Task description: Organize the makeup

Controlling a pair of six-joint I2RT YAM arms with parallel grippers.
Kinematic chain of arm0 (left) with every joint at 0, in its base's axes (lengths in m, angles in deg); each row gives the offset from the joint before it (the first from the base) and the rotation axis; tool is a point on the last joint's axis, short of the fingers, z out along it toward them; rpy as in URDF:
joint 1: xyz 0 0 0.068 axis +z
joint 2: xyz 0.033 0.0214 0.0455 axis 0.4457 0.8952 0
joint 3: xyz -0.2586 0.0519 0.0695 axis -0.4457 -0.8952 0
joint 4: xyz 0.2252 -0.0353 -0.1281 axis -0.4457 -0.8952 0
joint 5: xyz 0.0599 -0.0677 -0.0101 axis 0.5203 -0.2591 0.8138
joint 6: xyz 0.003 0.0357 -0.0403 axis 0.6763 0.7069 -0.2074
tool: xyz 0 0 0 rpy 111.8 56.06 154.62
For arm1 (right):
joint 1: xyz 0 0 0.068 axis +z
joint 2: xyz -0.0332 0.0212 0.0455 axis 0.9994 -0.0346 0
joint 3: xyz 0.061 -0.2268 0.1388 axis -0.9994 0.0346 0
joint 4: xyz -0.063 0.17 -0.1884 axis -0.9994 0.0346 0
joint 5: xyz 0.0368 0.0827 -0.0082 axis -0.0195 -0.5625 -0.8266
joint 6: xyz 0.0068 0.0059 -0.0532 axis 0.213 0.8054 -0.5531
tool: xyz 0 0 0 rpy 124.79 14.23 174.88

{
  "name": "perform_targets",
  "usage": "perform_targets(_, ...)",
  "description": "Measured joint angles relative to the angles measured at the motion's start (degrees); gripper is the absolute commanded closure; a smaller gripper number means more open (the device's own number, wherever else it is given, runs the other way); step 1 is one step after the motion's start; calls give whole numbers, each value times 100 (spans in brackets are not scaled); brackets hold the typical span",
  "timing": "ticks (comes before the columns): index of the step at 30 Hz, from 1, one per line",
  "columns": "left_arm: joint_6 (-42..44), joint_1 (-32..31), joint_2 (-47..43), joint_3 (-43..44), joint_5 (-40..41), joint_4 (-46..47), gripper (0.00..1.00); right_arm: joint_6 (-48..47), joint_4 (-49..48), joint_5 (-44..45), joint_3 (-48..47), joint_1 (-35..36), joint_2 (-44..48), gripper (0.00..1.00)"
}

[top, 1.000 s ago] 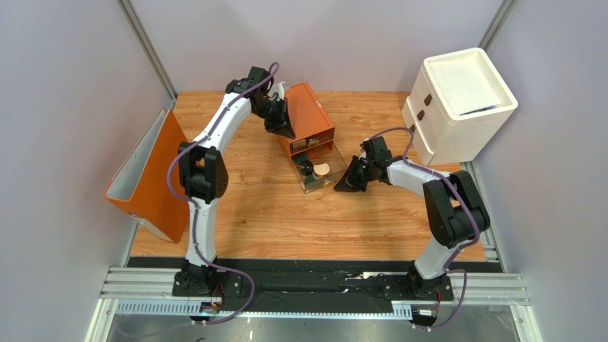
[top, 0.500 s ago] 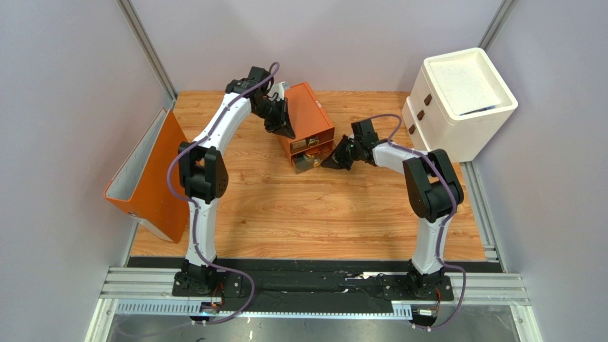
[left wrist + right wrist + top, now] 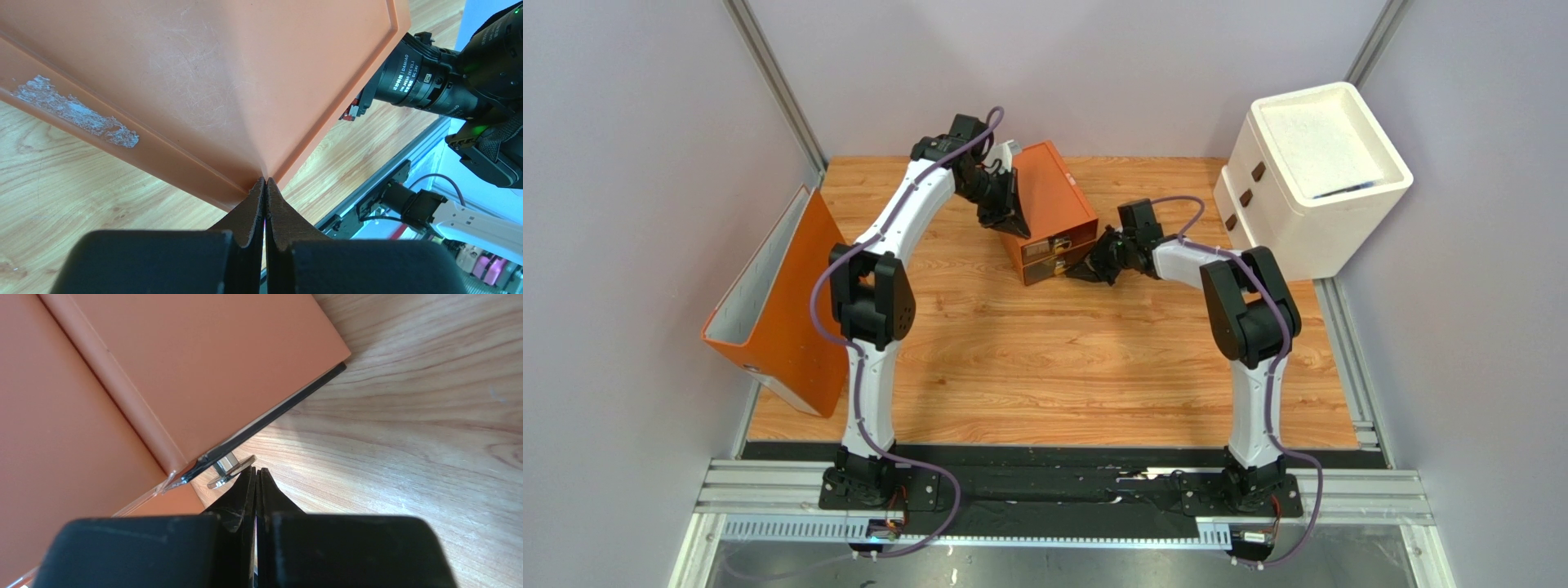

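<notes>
Here the orange box (image 3: 1053, 208) stands toward the back of the wooden table (image 3: 1038, 368), its two drawers closed with their fronts flush against the body. The makeup cannot be picked out in any view. The overhead view shows only a few dark and pale specks behind the box's front face, too small to tell apart. The left tool (image 3: 265, 184) is fully closed, its two dark fingers pressed flat together with nothing between them. Its tip rests against the front left top corner of the box. The right tool (image 3: 256, 473) is likewise closed tight and holds nothing. Its tip sits at the front of the box, just beside a small silver knob (image 3: 231, 468) that stands out from the thin dark edge of a drawer (image 3: 270, 419). Whether the tip actually touches the knob is hard to say. To the right, well apart from the box, a big white cabinet (image 3: 1314, 172) stands at the table's far corner. Another orange box, open and pale inside (image 3: 775, 306), stands at the left edge.
</notes>
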Motion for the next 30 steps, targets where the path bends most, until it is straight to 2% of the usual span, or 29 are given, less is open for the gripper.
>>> perform_targets(6,35,-28,24,173,162,-138,100,-160,138,199,90,9,197,100)
perform_targets(9,90,-70,48,330,404,-212,100,-498,501,348,223,9,619,100)
perform_targets(11,133,-70,35,372,597,-212,96,-780,811,476,275,9,977,100)
perform_targets(14,160,-50,-101,319,881,-149,86,-1331,1327,756,293,9,1648,97)
perform_targets(15,181,-44,-175,286,940,-131,77,-1473,1436,833,293,9,1825,95)
perform_targets(16,208,-35,-299,173,1045,-50,71,-1687,1617,970,293,9,2065,87)
perform_targets(17,234,-17,-457,33,1123,17,61,-1821,1742,1071,295,9,2232,82)
perform_targets(18,260,4,-693,-197,1167,170,58,-2024,1895,1213,313,9,2461,75)
perform_targets(19,284,15,-942,-400,1189,275,56,-2205,2076,1353,315,9,2664,60)
perform_targets(20,304,31,-1172,-551,1202,365,51,-2297,2168,1421,317,9,2780,53)
perform_targets(21,310,44,-1373,-678,1207,483,38,-2376,2256,1519,323,9,2900,47)
perform_targets(22,328,50,-1637,-822,1202,634,11,-2518,2341,1622,348,9,3025,41)
perform_targets(23,387,52,-1862,-920,1193,758,1,-2632,2455,1744,382,9,3154,39)
perform_targets(25,435,55,-2391,-1187,1161,1147,1,-2839,2647,1969,470,9,3397,32)
perform_targets(30,518,46,-3410,-1600,1178,1784,1,-3112,2986,2337,514,9,3685,25)
